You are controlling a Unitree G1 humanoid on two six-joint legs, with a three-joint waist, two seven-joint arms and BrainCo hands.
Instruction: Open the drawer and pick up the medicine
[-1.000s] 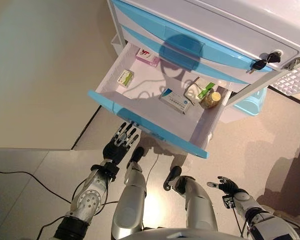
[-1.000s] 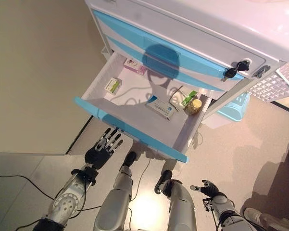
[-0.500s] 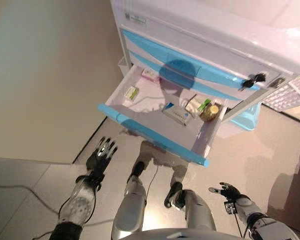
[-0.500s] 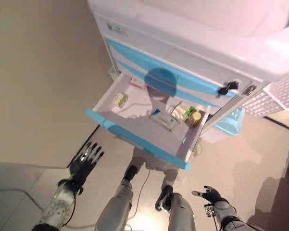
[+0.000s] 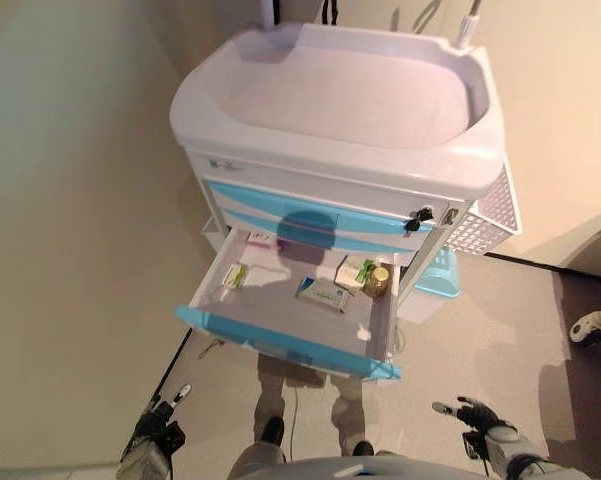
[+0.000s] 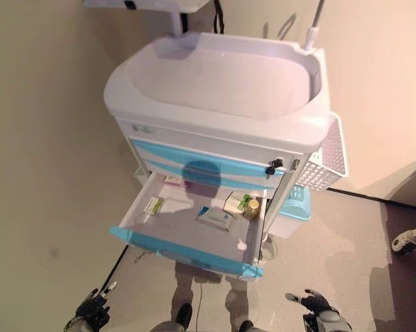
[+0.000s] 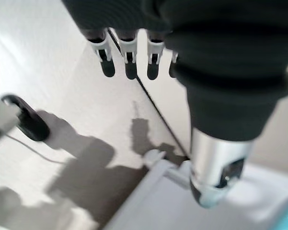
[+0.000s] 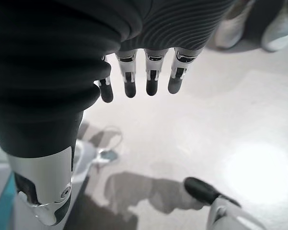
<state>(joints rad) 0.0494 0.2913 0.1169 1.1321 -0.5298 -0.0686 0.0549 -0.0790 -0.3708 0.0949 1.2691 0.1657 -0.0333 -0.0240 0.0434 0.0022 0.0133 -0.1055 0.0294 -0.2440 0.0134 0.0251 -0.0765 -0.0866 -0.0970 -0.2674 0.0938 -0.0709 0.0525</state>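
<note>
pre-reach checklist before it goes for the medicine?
1. Drawer open: ok, pulled well out of the cart.
2. Medicine visible: ok, small green box, flat box, jar in the drawer.
3. Left hand empty: ok, fingers straight, well above the floor.
4. Right hand empty: ok, open.
5. Hands near the drawer: not ok, both well below and short of it.

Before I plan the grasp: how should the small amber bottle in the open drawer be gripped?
Grip the amber bottle around its body from above: it stands upright with its cap up, a carton close beside it and the drawer open-topped.
</note>
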